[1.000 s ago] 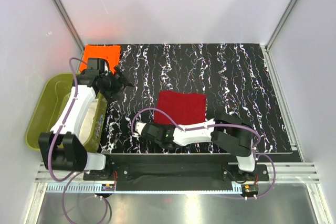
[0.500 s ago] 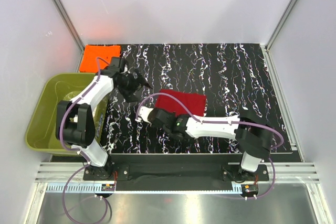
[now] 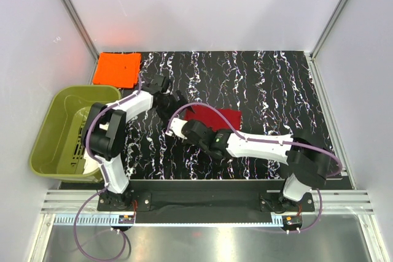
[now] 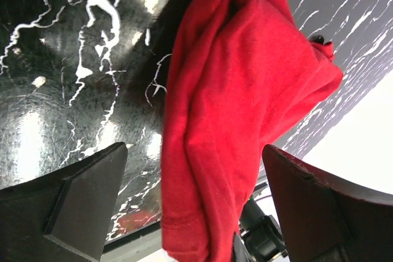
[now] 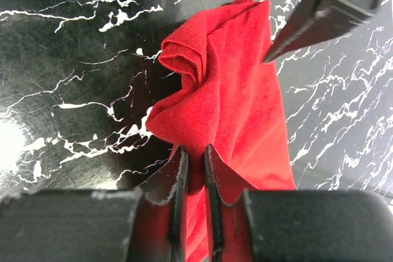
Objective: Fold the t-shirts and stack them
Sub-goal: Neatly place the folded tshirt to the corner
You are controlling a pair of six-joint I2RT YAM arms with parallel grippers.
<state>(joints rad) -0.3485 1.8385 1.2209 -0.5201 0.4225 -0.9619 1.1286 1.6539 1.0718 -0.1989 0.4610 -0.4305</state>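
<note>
Left gripper has swung off the orange t-shirt over to the crimson t-shirt, jaws spread wide, holding nothing. Right gripper is clenched on the crimson t-shirt's bunched edge, mid-table. Orange t-shirt lies flat at the far-left corner.

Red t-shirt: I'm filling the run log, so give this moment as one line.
right pincer: shut on red t-shirt | left pincer: open, near it | orange t-shirt: flat, far left

I see bright, even light up top; orange t-shirt tints the wall behind. Wrist views: glare blotches on glossy table, dark shadow beside red t-shirt.
</note>
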